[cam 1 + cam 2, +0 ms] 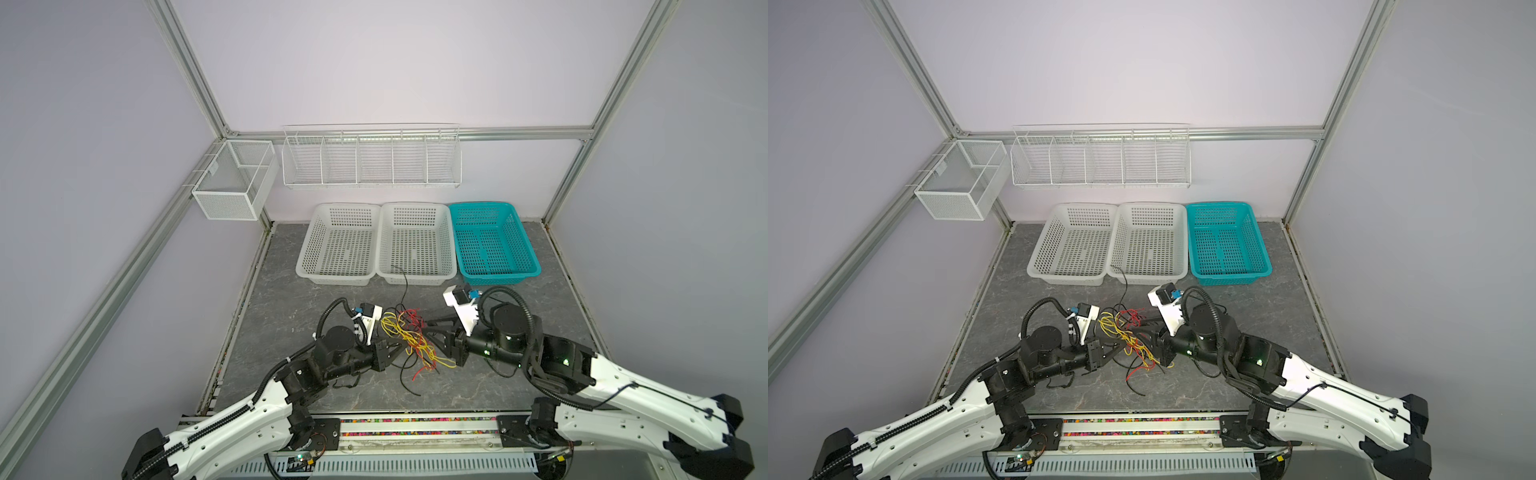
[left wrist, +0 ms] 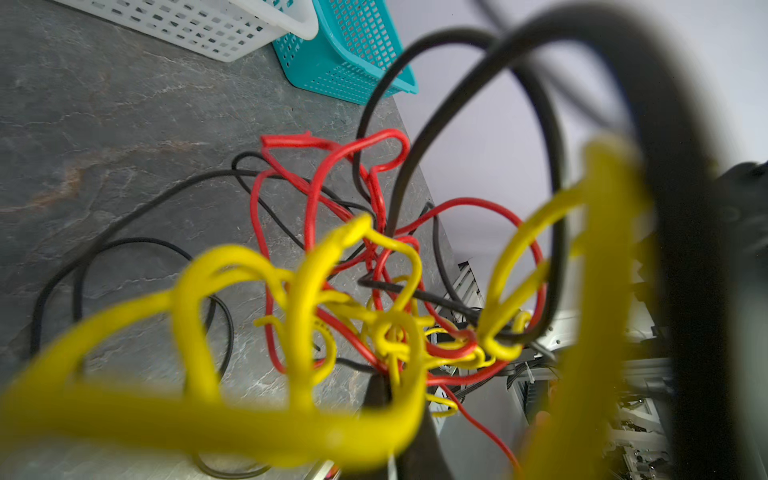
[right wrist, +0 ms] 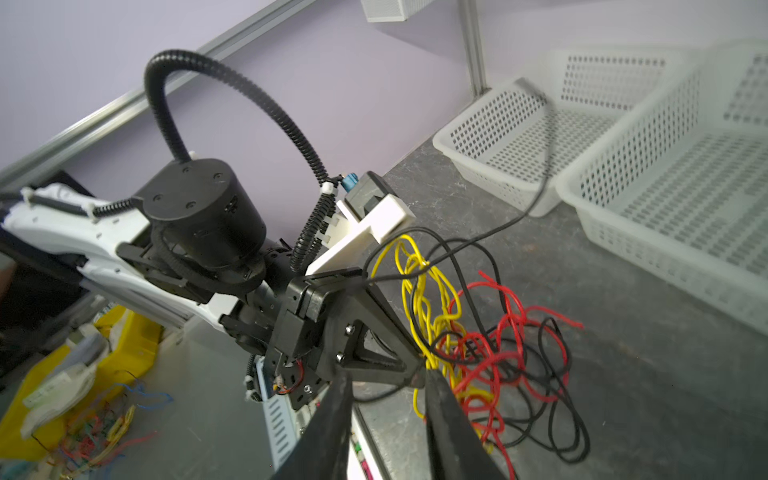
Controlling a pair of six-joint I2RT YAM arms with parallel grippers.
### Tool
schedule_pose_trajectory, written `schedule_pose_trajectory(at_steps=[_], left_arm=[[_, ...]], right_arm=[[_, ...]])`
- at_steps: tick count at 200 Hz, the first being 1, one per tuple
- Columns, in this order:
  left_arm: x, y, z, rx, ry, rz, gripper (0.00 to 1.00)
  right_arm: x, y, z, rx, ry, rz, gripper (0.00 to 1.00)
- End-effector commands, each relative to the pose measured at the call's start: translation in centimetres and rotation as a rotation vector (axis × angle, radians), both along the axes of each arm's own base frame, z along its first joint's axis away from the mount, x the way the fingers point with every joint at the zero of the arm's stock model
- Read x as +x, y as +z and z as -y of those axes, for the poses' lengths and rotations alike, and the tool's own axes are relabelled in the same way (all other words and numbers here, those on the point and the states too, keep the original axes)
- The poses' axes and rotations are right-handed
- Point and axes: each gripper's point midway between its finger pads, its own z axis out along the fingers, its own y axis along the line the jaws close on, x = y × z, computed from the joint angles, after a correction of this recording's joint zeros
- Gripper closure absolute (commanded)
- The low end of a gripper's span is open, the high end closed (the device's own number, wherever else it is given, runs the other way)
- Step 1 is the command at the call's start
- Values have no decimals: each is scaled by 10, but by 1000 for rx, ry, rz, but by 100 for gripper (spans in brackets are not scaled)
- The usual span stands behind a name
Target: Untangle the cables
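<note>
1. The cables (image 1: 409, 336) lie as one red, yellow and black knot on the grey table (image 1: 291, 291). The knot sits between my two grippers and nearer to me than the baskets.
2. My left gripper (image 1: 398, 351) reaches into the knot from the left with its fingers pressed together. In the right wrist view, the left gripper (image 3: 417, 370) pinches yellow strands at its tip.
3. My right gripper (image 1: 430, 330) is at the knot's other side with its fingers apart. In its own wrist view (image 3: 388, 376), one finger crosses in front of red and yellow strands. I cannot tell whether it touches them.
4. In the left wrist view, blurred yellow and black loops hang right across the lens and hide part of what lies beyond. The red loops (image 2: 332, 199) show sharper behind them, over the table.
5. One black strand runs out of the knot and reaches the front rim of the middle white basket (image 1: 415, 276). Other black and red ends trail across the table toward me.
6. A second white basket (image 1: 305, 253) and a teal basket (image 1: 498, 272) flank the middle one, side by side in a row.
7. A wire rack (image 1: 372, 158) hangs on the back wall and a mesh box (image 1: 232, 178) on the left wall. Both are well apart from the knot.
</note>
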Motion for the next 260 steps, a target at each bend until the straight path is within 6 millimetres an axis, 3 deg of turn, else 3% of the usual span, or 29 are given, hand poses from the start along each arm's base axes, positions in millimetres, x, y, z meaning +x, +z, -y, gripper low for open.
schedule_pose_trajectory(at_steps=[1,42,49,66,102,149,211,233,260], left_arm=[[1,2,-2,-2,10,11,100],[1,2,-1,29,0,2,100],[1,2,0,33,-3,2,100],[0,4,0,35,-6,1,100],[-2,1,0,40,-16,-11,100],[-5,0,0,46,-29,-15,100],[-6,-2,-3,57,-29,-11,100],[-7,-5,-6,74,-25,-13,100],[-7,-14,-11,104,-13,-25,100]], right_arm=[[5,-30,20,-115,-73,-13,51],[-8,-49,4,-220,47,-39,48],[-6,-41,-1,-220,52,-25,48],[1,-52,-8,-278,45,-16,48],[10,-65,-26,-347,66,14,55],[18,-86,-35,-443,90,37,64],[28,-90,-18,-486,6,70,93],[33,-80,-5,-468,-55,93,94],[43,-57,24,-415,-187,137,94]])
